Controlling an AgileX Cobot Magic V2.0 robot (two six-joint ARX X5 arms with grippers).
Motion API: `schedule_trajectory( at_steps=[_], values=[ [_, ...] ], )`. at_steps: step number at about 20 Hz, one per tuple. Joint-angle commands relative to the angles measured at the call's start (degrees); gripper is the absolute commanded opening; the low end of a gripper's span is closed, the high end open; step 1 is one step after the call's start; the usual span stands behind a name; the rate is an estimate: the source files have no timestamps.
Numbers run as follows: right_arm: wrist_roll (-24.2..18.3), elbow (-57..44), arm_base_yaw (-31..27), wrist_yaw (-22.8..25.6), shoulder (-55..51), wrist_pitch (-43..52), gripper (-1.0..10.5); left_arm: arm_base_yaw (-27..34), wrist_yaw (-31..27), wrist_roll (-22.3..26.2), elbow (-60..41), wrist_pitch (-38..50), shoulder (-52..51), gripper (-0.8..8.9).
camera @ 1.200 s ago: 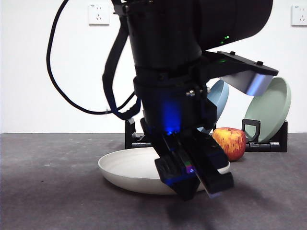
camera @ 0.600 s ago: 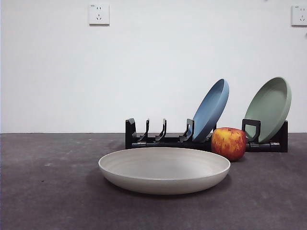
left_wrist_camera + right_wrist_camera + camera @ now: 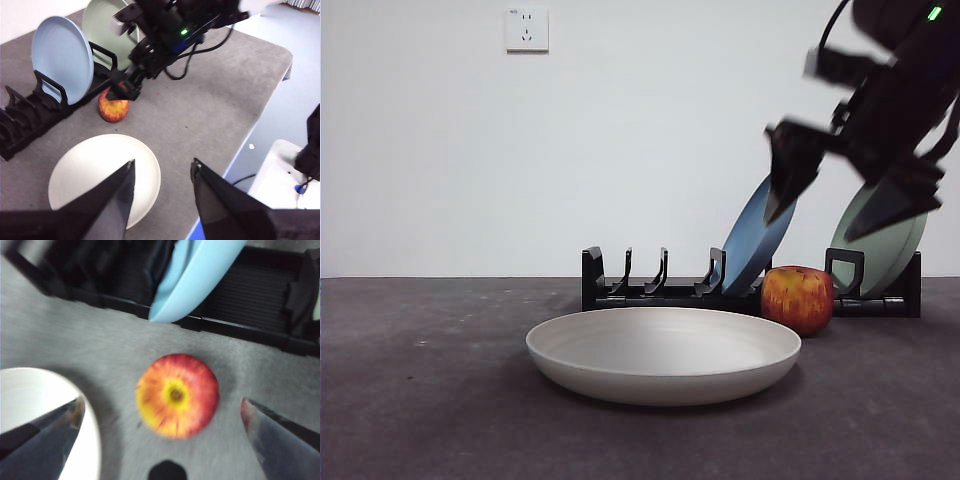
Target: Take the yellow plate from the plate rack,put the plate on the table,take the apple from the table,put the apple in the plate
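Note:
The yellow plate (image 3: 663,355) lies flat on the table (image 3: 420,400) in front of the plate rack (image 3: 650,290). The apple (image 3: 798,298) stands on the table between the plate's right rim and the rack. My right gripper (image 3: 810,225) hangs open above the apple, not touching it. In the right wrist view the apple (image 3: 177,395) sits between the spread jaws of the right gripper (image 3: 161,406), with the plate's rim (image 3: 30,390) beside it. My left gripper (image 3: 163,162) is open and empty, high above the plate (image 3: 100,160) and apple (image 3: 114,107).
A blue plate (image 3: 750,240) and a sage-green plate (image 3: 890,250) lean in the rack right behind the apple. The rack's left slots are empty. The table edge (image 3: 260,110) lies beyond the right arm in the left wrist view.
The arm that filled the front view over the plate a second ago has lifted out of view. The right gripper has come in from the upper right, above the apple.

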Motion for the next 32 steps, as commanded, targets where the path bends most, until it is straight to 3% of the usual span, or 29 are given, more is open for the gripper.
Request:
schedule_trajectory(
  at_steps=[1,13,14,17,23,26,32],
  values=[
    [-1.44,0.07,0.52,0.57,3.96,3.43,7.7,-0.13,1.03,-1.31,-0.22,-0.04,0.09,1.88],
    [-1.11,0.07,1.03,1.86,13.25,11.78,7.5,-0.13,0.94,-1.27,-0.22,-0.07,0.09,1.88],
    [-0.35,0.07,1.03,1.90,13.29,11.87,7.2,-0.13,0.92,-1.27,-0.22,-0.07,0.09,1.88],
    [-0.04,0.07,1.11,1.75,13.31,12.13,3.5,-0.13,0.87,-1.27,-0.22,-0.09,0.09,1.88],
    [1.25,0.07,1.16,1.62,14.99,11.04,2.2,-0.13,0.87,-1.31,-0.22,-0.52,0.09,1.88],
    [1.38,0.07,1.16,1.46,14.99,10.99,-0.2,-0.13,0.87,-1.31,-0.22,-0.52,0.09,1.88],
    [1.38,0.07,1.46,1.44,11.17,10.49,-0.2,-0.13,0.83,-1.27,-0.22,-0.63,0.09,1.88]
  ],
)
